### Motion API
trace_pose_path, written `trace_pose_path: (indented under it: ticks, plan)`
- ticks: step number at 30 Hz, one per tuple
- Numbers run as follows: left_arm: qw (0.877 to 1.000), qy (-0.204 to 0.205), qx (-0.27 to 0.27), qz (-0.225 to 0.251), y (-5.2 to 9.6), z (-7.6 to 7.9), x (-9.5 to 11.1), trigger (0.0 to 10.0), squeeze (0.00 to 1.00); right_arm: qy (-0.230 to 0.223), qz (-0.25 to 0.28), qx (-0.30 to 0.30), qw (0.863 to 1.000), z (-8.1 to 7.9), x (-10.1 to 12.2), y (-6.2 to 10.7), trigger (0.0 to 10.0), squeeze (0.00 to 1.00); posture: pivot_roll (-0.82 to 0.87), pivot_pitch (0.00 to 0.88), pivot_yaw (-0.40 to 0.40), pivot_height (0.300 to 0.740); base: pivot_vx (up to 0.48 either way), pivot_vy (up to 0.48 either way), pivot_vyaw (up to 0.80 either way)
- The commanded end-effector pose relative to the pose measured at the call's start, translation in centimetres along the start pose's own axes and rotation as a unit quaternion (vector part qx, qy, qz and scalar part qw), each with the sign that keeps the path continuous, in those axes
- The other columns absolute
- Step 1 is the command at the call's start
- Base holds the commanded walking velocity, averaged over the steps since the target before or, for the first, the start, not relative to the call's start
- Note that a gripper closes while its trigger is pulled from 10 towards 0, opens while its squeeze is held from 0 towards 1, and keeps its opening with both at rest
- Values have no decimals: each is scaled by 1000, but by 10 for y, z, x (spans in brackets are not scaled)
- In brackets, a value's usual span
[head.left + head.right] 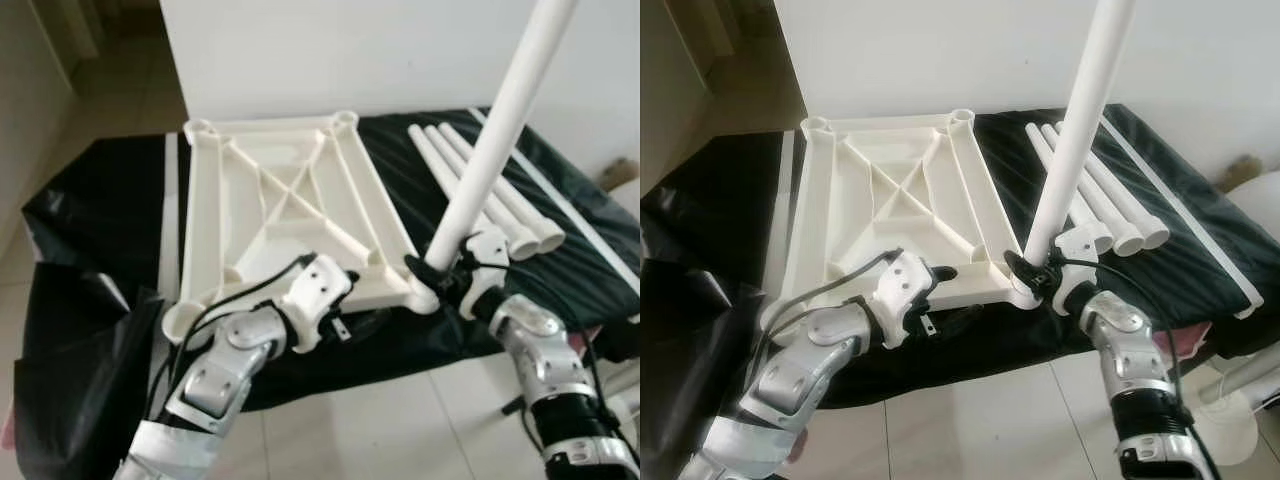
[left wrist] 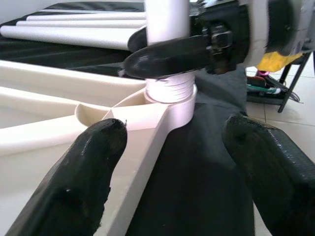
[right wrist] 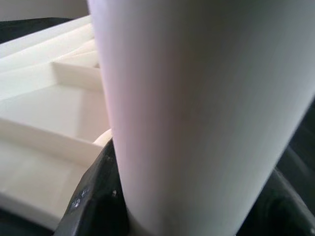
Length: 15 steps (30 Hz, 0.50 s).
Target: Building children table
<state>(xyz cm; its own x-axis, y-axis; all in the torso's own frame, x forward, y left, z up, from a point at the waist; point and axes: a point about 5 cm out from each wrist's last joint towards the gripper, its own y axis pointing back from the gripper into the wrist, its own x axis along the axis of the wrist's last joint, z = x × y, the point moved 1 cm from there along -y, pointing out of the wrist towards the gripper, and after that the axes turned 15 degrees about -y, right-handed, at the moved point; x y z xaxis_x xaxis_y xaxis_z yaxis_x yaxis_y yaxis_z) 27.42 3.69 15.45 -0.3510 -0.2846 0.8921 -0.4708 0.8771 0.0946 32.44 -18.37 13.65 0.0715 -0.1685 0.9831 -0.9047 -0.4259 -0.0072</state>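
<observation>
Tabletop [image 1: 290,215] lies upside down on black-covered counter [image 1: 110,215]. Right gripper [image 1: 441,272] jaws clamp leg [image 1: 500,125] at near corner socket [image 2: 170,96]; left gripper [image 2: 172,162] jaws wide open, empty, beside it. Risk: tilted leg cross-threads or tabletop slides.

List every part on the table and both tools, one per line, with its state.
Tabletop: upside down, ribs up.
Held leg: upright, threaded end in the near right corner socket.
Spare legs: lying loose.
Right tool: shut on the held leg.
Left tool: open, at the tabletop's near edge.
</observation>
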Motion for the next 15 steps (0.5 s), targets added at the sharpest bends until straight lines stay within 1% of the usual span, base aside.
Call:
trace_pose_path:
  ticks: [1,2,3,4,5,7,8,11,13,14,15]
  plan:
    - [1000,2,-16,3,-1,5,1,10000,0,-19,-28,-44,998,4,-14,4,10000,0,-15,23,-49,740,0,0,0]
    - [1000,2,-16,3,-1,5,1,10000,0,-27,-25,-59,998,3,-15,4,10000,0,-17,23,-48,740,0,0,0]
    - [1000,2,-16,3,-1,5,1,10000,0,-27,-25,-59,998,3,-15,4,10000,0,-17,23,-48,740,0,0,0]
    - [1000,3,-21,4,-2,7,2,10000,0,-42,-12,-110,993,-1,-17,3,10000,0,-20,22,-46,740,0,0,0]
    - [1000,3,-21,4,-2,7,2,10000,0,-42,-12,-110,993,-1,-17,3,10000,0,-20,22,-46,740,0,0,0]
    - [1000,3,-24,5,-2,8,2,10000,0,-61,-3,-145,988,-6,-21,4,10000,0,-22,20,-42,740,0,0,0]
    - [1000,3,-25,5,-2,9,2,10000,0,-65,0,-153,986,-8,-22,4,10000,0,-22,20,-42,740,0,0,0]
    - [1000,3,-27,5,-2,9,2,10000,0,-66,3,-167,984,-11,-23,4,10000,0,-22,20,-42,740,0,0,0]
    - [1000,2,-29,4,-2,9,1,10000,0,-81,18,-239,967,-18,-26,5,10000,0,-21,12,-44,740,0,0,0]
    - [1000,2,-29,4,-2,9,1,10000,0,-81,18,-239,967,-18,-26,5,10000,0,-21,12,-44,740,0,0,0]
    - [1000,1,-29,3,-2,9,1,10000,0,-92,23,-267,959,-21,-28,6,10000,0,-20,12,-45,740,0,0,0]
